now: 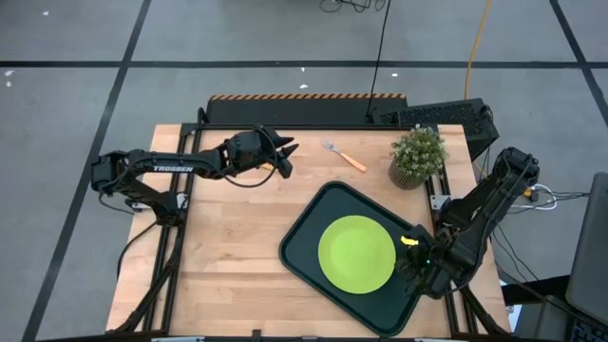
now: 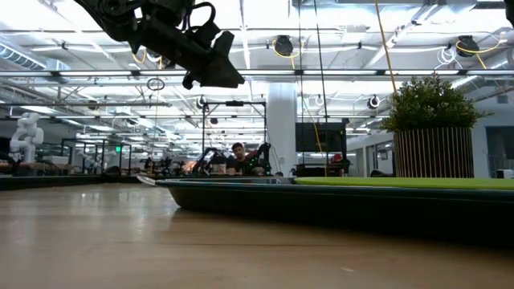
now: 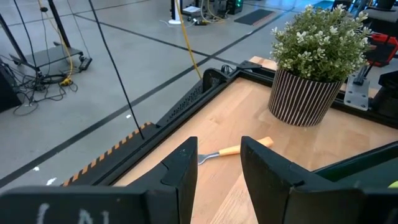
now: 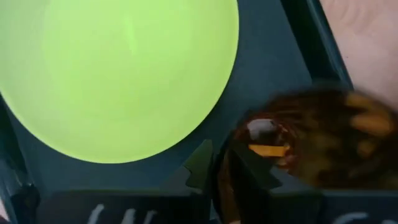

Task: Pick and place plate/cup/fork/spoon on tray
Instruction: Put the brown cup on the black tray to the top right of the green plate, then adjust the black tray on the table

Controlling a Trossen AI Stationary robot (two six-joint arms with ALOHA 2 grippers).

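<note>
Lime-green plate [image 1: 357, 253] lies centred in tray [image 1: 302, 237]. Amber cup [image 4: 311, 140] sits at tray's right edge within right pincer [image 1: 415, 261], jaws narrow, prob. releasing. Left pincer [image 1: 286, 157], half-open, empty, hovers nr worktop's [image 1: 237, 237] far edge facing fork [image 1: 343, 156].

Across the pale wooden table [image 2: 120, 241] the long dark green-black tray [image 2: 337, 205] lies at right with the flat lime-green plate [image 2: 401, 183] on it, a striped-pot green plant [image 2: 432, 136] behind, and the left gripper [image 2: 210, 71] hanging high at left.
</note>
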